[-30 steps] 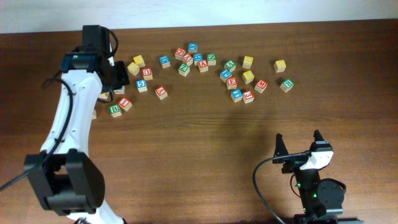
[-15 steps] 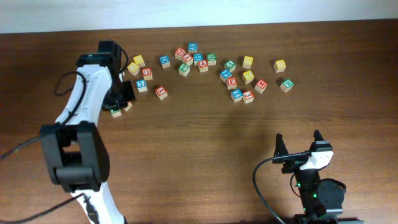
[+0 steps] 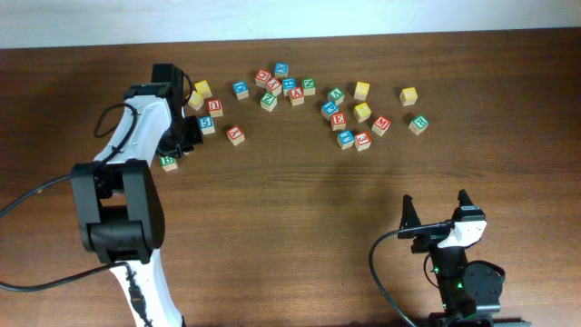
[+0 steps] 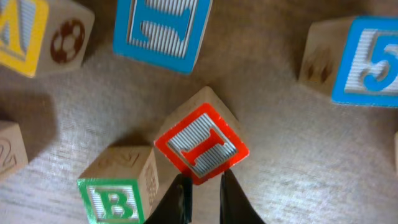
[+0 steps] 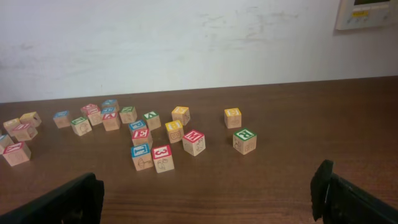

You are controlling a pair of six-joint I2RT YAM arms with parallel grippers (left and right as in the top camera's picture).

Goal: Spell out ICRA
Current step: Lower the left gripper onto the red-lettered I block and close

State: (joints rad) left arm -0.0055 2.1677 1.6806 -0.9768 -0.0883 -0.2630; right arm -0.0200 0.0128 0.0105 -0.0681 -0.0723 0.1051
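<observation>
In the left wrist view the red-lettered I cube (image 4: 201,143) lies on the table, turned like a diamond. Its near corner sits right at the tips of my left gripper (image 4: 203,198). The jaws stand almost together with only a narrow gap, far narrower than the cube, and hold nothing. From overhead, the left gripper (image 3: 180,145) hovers over the left cluster and hides the I. A green-topped cube (image 5: 244,140) that looks like the R stands at the right of the scatter. I cannot pick out the C or the A. My right gripper (image 3: 437,207) rests open at the near right.
A green B cube (image 4: 118,186) sits just left of the left fingers. A blue cube (image 4: 163,28), a blue 5 (image 4: 367,62) and a yellow cube (image 4: 22,31) lie beyond the I. Several more cubes (image 3: 345,113) are scattered along the far side of the table (image 3: 300,227).
The left arm has come down over the left cluster at the I cube. The right arm has not moved.
</observation>
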